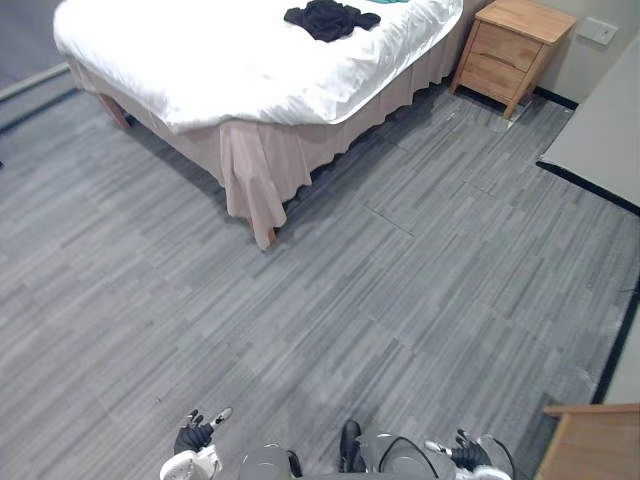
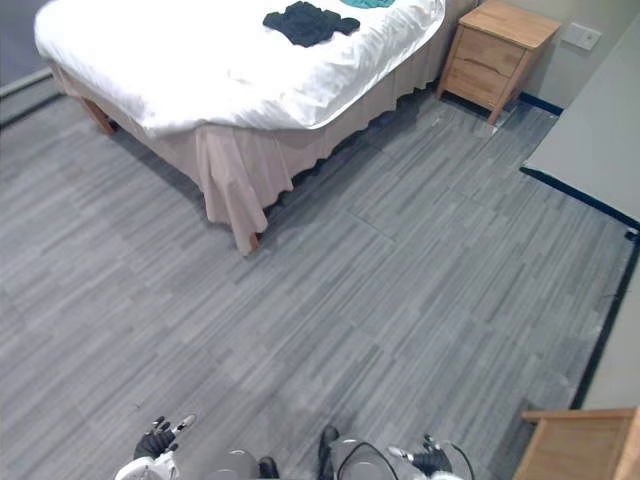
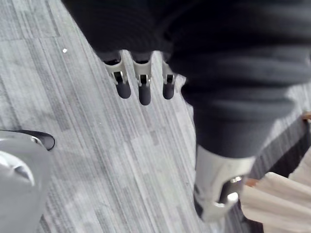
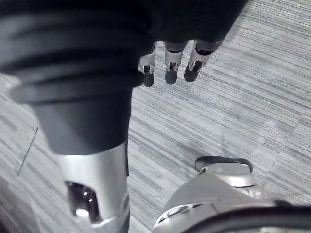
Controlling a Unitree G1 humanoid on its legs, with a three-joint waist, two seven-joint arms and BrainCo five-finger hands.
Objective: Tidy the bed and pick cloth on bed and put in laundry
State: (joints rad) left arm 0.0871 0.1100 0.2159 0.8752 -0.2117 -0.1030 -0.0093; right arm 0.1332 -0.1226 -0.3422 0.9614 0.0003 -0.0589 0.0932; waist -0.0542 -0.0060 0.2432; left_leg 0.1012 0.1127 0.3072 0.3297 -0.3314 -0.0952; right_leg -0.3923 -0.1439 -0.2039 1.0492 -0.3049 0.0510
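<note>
Walk up to bed (image 1: 200, 60) first: black cloth (image 1: 330, 18) on top, far ahead of left hand (image 1: 195, 436) and right hand (image 1: 466, 452), both low, empty, fingers (image 3: 144, 93) relaxed; then grasp bunched middle, lift clear

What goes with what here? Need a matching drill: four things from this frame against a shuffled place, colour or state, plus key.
Things:
1. black cloth
2. nightstand
3. left hand
4. bed skirt

Descriptions:
A. beige, hangs down to the floor
B. at the head view's lower edge, fingers relaxed, holding nothing
C. lies on top of the bed
D. light wood, with drawers

Pairs: 1-C, 2-D, 3-B, 4-A
</note>
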